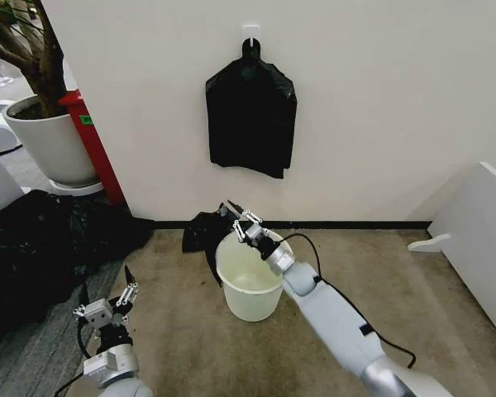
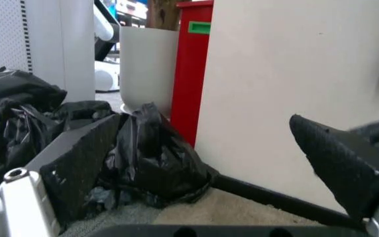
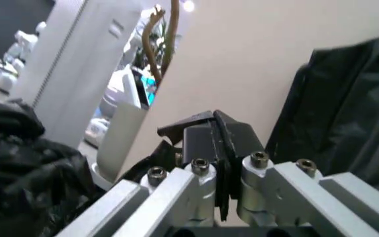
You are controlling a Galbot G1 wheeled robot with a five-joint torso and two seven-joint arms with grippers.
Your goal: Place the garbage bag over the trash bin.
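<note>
You see a plain white wall (image 1: 372, 99) with a black baseboard (image 1: 347, 224) along its foot. The floor is beige carpet (image 1: 446, 306). At the wall's left corner stands a red panel (image 1: 95, 153), and beside it a large white plant pot (image 1: 50, 145) with a tree (image 1: 29, 50). A white board (image 1: 479, 240) stands at the right.

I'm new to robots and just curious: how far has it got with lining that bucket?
Barely begun. The round cream-white plastic bucket stands unlined. The right hand, fingers shut, hovers at its far rim, holding the crumpled black plastic bag. The left hand waits open, low. Draping remains.
</note>
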